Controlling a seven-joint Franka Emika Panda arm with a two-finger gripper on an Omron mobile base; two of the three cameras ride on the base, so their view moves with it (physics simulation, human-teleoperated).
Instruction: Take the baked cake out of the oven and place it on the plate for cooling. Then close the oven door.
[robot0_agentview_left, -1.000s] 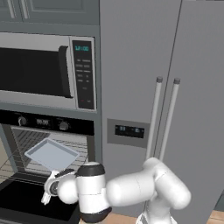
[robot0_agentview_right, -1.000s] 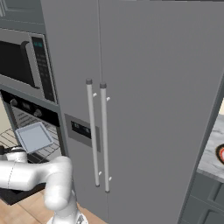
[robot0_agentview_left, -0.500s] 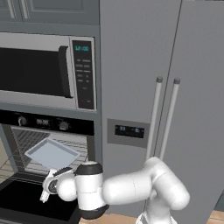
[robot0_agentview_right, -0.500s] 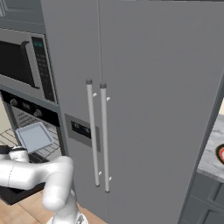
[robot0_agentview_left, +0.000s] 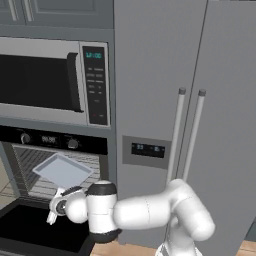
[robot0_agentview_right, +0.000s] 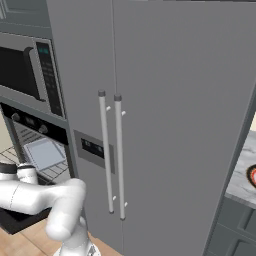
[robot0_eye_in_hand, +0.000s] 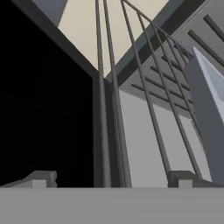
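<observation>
the gripper (robot0_agentview_left: 52, 212) has its fingers (robot0_eye_in_hand: 41, 178) spread wide with nothing between them, hanging just over the lowered oven door (robot0_agentview_left: 35, 231) at the mouth of the oven (robot0_agentview_left: 55, 170). in the hand view a wire rack (robot0_eye_in_hand: 131, 100) runs straight ahead between the tips. the pale baking tray (robot0_agentview_left: 63, 170) sits tilted on a rack just above the gripper. the baked cake cannot be made out. the microwave (robot0_agentview_left: 52, 82) sits above, the fridge (robot0_agentview_left: 185, 110) to the right.
</observation>
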